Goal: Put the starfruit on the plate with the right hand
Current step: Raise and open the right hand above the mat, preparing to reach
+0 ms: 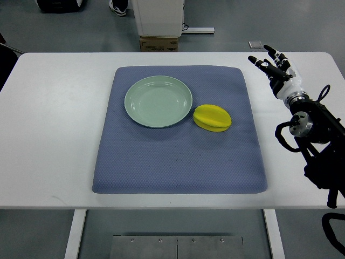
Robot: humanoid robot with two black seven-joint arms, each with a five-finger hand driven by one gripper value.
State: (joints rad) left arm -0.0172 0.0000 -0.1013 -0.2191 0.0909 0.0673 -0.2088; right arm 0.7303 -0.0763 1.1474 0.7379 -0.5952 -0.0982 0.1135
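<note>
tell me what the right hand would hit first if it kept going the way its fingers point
Nothing, seemingly: the right hand points up-left past the table's far edge, away from the starfruit and plate. Height is unclear.

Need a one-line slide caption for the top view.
Right hand open over the white table, starfruit beside the empty green plate on a blue mat.

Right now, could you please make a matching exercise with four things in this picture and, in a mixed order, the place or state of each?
Things:
1. starfruit
2. plate
3. mat
4. right hand

Places or states:
A. empty, on the mat's left half
B. open, above the table's far right corner
C. yellow, just right of the plate
D. blue, spread on the white table

Pairs: 1-C, 2-A, 3-D, 4-B
</note>
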